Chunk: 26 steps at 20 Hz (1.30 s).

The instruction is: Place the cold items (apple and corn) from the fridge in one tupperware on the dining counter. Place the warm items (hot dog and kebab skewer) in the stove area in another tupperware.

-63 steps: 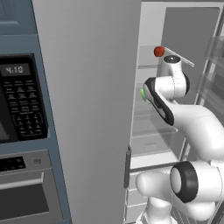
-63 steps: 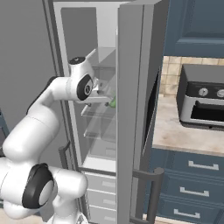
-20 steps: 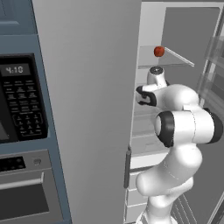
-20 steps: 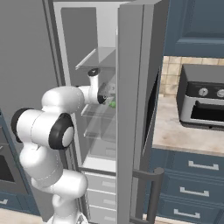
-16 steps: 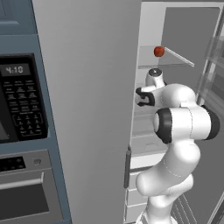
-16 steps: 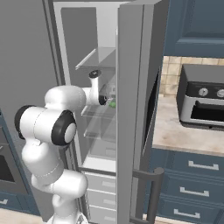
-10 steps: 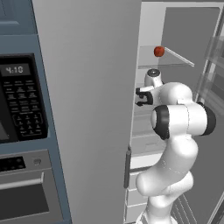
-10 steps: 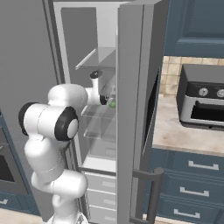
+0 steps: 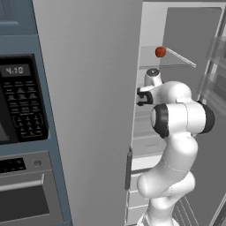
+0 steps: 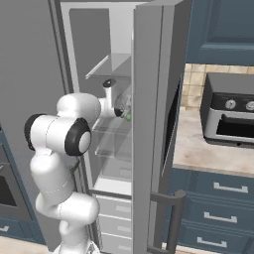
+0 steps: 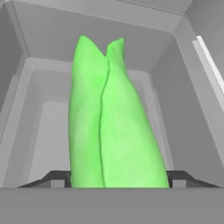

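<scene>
Since a second ago the arm has pushed slightly deeper into the fridge (image 9: 185,26). The hand (image 11: 118,180) has its fingers either side of the green corn (image 11: 111,127) lying on a fridge shelf; whether they grip it I cannot tell. The apple (image 9: 160,52) sits on the glass shelf (image 9: 176,57) above.

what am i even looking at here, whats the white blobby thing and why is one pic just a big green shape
The white thing is a robot arm reaching into an open fridge in a simulated kitchen. Two pictures come from cameras on its base, behind it to the left and right. The third comes from a camera on its hand, looking along its fingers. The green shape is corn in its husk, right in front of that camera, with a finger on either side. Whether it is gripped yet cannot be told. A red apple sits on the glass shelf above. A microwave is to the left.
</scene>
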{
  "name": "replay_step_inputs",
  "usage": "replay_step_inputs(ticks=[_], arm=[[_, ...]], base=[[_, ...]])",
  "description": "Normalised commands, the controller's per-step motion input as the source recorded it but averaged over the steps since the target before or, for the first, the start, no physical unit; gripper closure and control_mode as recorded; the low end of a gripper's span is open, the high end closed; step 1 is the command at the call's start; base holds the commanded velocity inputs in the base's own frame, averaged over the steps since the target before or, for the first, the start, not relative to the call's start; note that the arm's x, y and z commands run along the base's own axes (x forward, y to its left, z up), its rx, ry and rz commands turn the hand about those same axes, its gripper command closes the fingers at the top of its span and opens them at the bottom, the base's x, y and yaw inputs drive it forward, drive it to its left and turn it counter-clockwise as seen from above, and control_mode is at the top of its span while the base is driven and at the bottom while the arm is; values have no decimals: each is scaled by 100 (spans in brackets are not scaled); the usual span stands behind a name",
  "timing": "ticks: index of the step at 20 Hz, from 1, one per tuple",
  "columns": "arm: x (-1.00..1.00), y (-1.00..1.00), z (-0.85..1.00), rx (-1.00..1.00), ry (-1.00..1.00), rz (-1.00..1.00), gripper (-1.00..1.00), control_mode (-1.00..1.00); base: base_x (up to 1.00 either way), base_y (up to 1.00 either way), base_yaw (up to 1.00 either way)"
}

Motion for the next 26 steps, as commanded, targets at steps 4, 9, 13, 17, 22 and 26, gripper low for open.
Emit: replay_step_inputs(ticks=[4, 9, 13, 17, 22, 26], arm=[[-68, 0, -23, 0, -9, 0, 100, -100], [-97, -16, -5, 1, -16, 0, 100, -100], [-100, -7, 36, 12, -5, 0, 100, -100], [-100, 1, 78, 5, 0, 0, 100, -100], [-100, 3, 77, 1, 0, 0, 100, -100], [-100, 11, 64, 0, 0, 0, 100, -100]], base=[[0, 0, 0], [0, 0, 0], [0, 0, 0], [0, 0, 0], [0, 0, 0], [0, 0, 0]])
